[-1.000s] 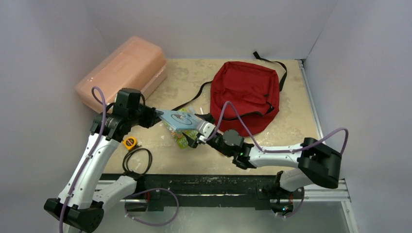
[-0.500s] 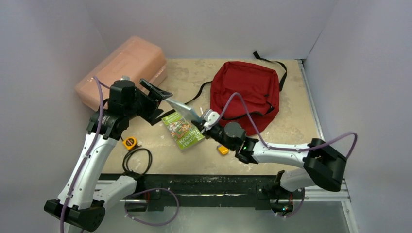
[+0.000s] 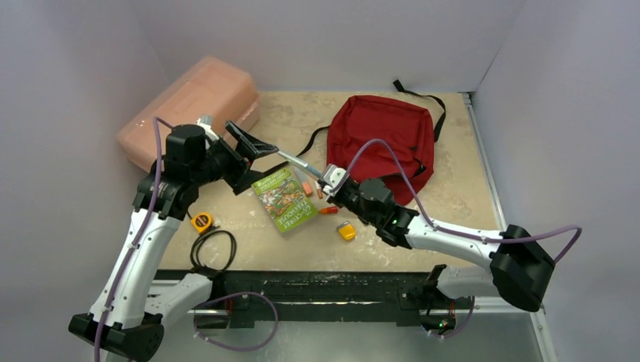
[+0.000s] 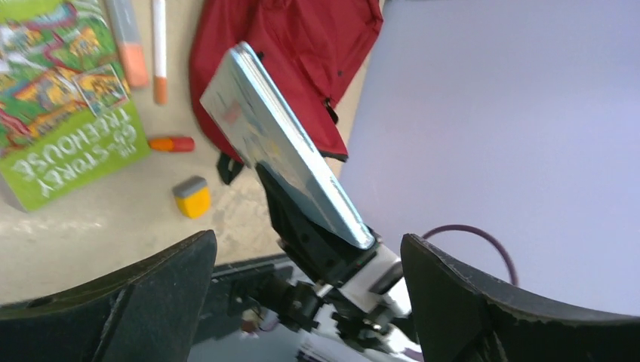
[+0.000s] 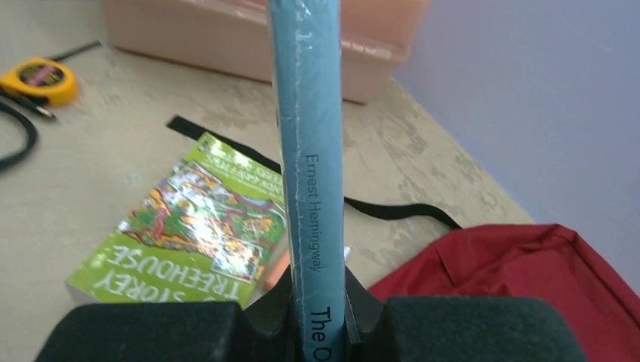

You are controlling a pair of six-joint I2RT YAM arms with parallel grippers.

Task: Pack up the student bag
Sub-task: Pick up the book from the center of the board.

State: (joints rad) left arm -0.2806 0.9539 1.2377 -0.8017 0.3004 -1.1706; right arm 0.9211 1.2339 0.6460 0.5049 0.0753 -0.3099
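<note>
Right gripper (image 5: 313, 317) is clamped tight on a slim blue book (image 5: 306, 113), spine toward its camera, "Ernest Hemingway" printed along it. That book hangs off the table above the middle, tilted up toward the left arm. Left gripper (image 3: 253, 162) faces it with its fingers spread wide and nothing between the pads. The blue book's free end sits just ahead of that gap, and from the left wrist view it looks clear of both fingers. Below them a green book (image 3: 285, 198) lies cover up around the middle of the table. Just off its right edge an orange highlighter (image 3: 306, 188) and a white pen (image 3: 318, 192) lie side by side. A small red pen (image 3: 328, 210) sits a little nearer the front edge, and a yellow and grey block (image 3: 346, 231) is closer to that edge again. The red backpack (image 3: 381, 143) lies flat toward the far right corner, with one black strap (image 5: 392, 212) trailing across the tabletop toward the middle. The blue book is held beside the backpack, not in it. A pink box (image 3: 189, 105) fills the far left corner. A yellow tape measure (image 3: 201, 222) rests near the front edge on the left side, beside the left arm.
</note>
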